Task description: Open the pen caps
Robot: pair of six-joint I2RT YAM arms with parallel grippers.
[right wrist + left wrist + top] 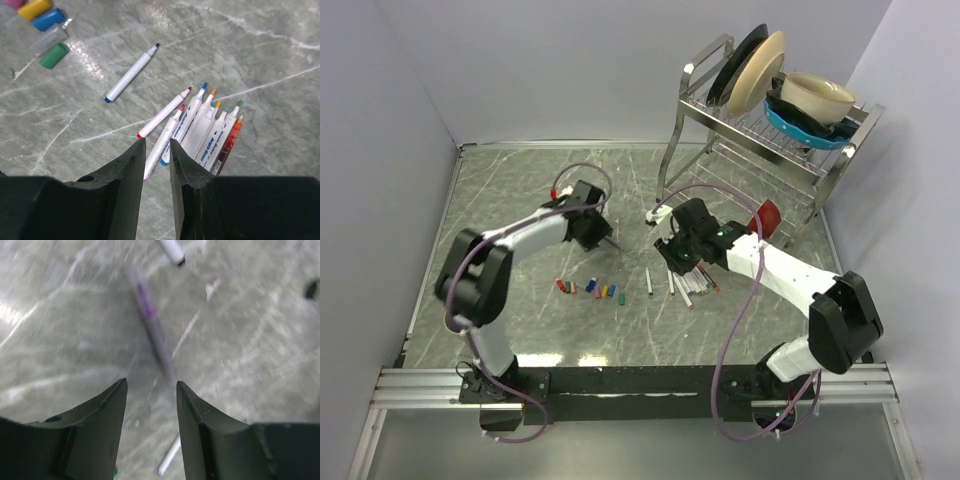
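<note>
Several pen caps (47,19) are judged light, rigid and slippery; each is best pinched midway. Left gripper (151,384) and right gripper (157,142) are held apart, apparently empty.

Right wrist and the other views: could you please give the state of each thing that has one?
left gripper: open
right gripper: barely open, empty
pen caps: off, lying loose
clustered markers: uncapped, lying flat
lone marker: uncapped, lying flat
purple-marked pen: blurred, cap state unclear
plates: standing on edge
</note>
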